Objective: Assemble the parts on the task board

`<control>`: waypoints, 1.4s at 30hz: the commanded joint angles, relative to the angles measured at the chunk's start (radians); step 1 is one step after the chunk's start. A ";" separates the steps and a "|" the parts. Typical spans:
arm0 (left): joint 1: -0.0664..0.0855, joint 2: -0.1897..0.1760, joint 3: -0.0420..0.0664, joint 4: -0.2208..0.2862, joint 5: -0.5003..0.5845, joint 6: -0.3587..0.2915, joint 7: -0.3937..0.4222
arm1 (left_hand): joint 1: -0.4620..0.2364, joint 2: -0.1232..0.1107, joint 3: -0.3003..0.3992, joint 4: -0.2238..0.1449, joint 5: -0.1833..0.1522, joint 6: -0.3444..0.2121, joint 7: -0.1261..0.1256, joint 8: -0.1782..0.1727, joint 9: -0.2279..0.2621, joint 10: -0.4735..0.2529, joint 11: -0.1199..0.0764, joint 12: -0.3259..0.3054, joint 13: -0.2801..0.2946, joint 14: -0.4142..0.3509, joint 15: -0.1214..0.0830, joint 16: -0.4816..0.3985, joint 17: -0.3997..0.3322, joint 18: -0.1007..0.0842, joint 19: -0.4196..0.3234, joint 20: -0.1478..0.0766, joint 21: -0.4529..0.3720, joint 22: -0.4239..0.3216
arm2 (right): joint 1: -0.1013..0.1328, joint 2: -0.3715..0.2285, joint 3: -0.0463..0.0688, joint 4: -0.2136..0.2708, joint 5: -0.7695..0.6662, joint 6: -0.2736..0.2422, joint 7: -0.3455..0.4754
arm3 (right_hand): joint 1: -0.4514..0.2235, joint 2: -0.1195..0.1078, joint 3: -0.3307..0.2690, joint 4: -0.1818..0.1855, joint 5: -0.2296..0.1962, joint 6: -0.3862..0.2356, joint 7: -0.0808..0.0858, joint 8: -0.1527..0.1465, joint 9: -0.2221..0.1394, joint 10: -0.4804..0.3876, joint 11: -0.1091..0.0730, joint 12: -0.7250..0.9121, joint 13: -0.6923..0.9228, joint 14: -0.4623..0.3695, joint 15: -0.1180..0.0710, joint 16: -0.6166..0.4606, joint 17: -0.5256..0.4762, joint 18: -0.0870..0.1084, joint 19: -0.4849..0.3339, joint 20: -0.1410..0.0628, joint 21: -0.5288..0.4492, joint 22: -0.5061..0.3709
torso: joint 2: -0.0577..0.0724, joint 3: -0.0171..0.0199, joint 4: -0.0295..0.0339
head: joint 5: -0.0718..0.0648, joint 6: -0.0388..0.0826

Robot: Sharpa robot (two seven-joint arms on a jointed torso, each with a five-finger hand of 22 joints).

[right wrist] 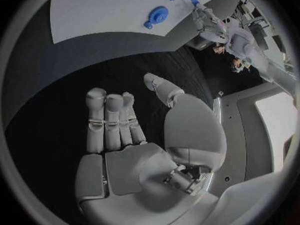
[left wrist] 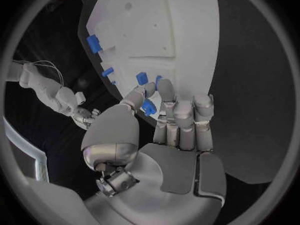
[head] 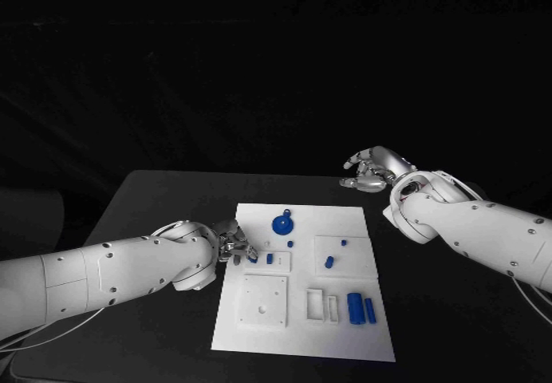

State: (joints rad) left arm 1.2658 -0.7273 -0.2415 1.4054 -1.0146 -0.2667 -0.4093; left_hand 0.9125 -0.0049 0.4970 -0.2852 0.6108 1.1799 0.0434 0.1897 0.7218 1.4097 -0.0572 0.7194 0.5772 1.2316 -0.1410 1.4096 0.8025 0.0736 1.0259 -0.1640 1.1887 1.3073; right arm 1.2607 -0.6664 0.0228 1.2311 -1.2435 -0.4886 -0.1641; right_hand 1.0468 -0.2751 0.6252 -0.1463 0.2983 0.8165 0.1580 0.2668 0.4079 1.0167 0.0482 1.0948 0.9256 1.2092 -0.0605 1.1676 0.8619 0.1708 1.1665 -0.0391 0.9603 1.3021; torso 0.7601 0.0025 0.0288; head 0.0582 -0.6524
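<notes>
A dark room around my black bench [head: 161, 191].

Behind the bench I see only black, no wall I can make out. The bench top is matte and dark, with a rounded far corner. Off to one side a pale, bright panel [right wrist: 275, 122] stands.

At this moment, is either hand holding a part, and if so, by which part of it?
The left hand pinches a small blue part at the task board's edge between thumb and fingertip, by its sides. The right hand holds nothing, fingers apart, off the board.
</notes>
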 commanded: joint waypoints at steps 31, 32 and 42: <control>-0.003 0.008 0.000 -0.006 -0.006 0.048 -0.005 | 0.025 -0.043 0.006 0.012 -0.386 0.074 -0.038 0.098 0.064 0.020 -0.040 0.057 0.030 0.050 -0.062 0.034 0.007 0.046 0.000 -0.105 0.005 0.005 | 0.000 0.001 0.001 0.001 -0.004 0.012 0.006 | -0.003 0.001 -0.006 -0.002 0.005 0.000 0.005 0.002 0.002 -0.006 0.001 0.005 -0.004 0.002 -0.001 0.003 -0.002 0.091 0.008 -0.002 -0.006 0.002 | 0.000 -0.0002 -0.0001 | 0.003 -0.005; -0.003 0.008 0.000 -0.007 -0.006 0.048 -0.005 | 0.025 -0.044 0.006 0.012 -0.389 0.074 -0.038 0.098 0.064 0.020 -0.040 0.058 0.031 0.050 -0.062 0.034 0.007 0.046 0.000 -0.105 0.005 0.005 | 0.000 0.001 0.001 0.002 -0.004 0.012 0.006 | -0.003 0.001 -0.006 -0.002 0.005 0.000 0.005 0.002 0.002 -0.006 0.001 0.005 -0.004 0.002 -0.001 0.003 -0.002 0.091 0.008 -0.002 -0.006 0.002 | 0.000 -0.0004 0.0002 | 0.002 -0.005; -0.003 0.013 0.000 -0.008 -0.007 0.060 -0.003 | 0.036 -0.047 0.009 0.008 -0.389 0.083 -0.041 0.105 0.064 0.024 -0.041 0.070 0.036 0.053 -0.063 0.043 0.009 0.046 0.001 -0.105 0.007 0.005 | 0.000 0.001 0.001 0.001 -0.005 0.012 0.007 | -0.003 0.002 -0.006 -0.002 0.005 0.000 0.005 0.002 0.002 -0.006 0.001 0.006 -0.005 0.002 -0.001 0.003 -0.002 0.091 0.009 -0.002 -0.007 0.003 | 0.000 0.0005 -0.0005 | 0.002 -0.008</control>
State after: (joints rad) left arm 1.2655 -0.7175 -0.2393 1.3956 -1.0197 -0.2384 -0.4123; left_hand 0.9396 -0.0531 0.4992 -0.2773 0.2161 1.2755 -0.0022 0.2992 0.7872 1.4277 -0.1040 0.7862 0.6124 1.2654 -0.1941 1.4492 0.8104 0.1423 1.0257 -0.1607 1.1925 1.3076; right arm 1.2607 -0.6660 0.0229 1.2312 -1.2434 -0.4874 -0.1641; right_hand 1.0468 -0.2751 0.6252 -0.1463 0.2982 0.8153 0.1570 0.2668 0.4084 1.0167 0.0482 1.0947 0.9228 1.2090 -0.0604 1.1676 0.8611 0.1708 1.1718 -0.0407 0.9603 1.3037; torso 0.7604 0.0024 0.0287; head 0.0606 -0.6597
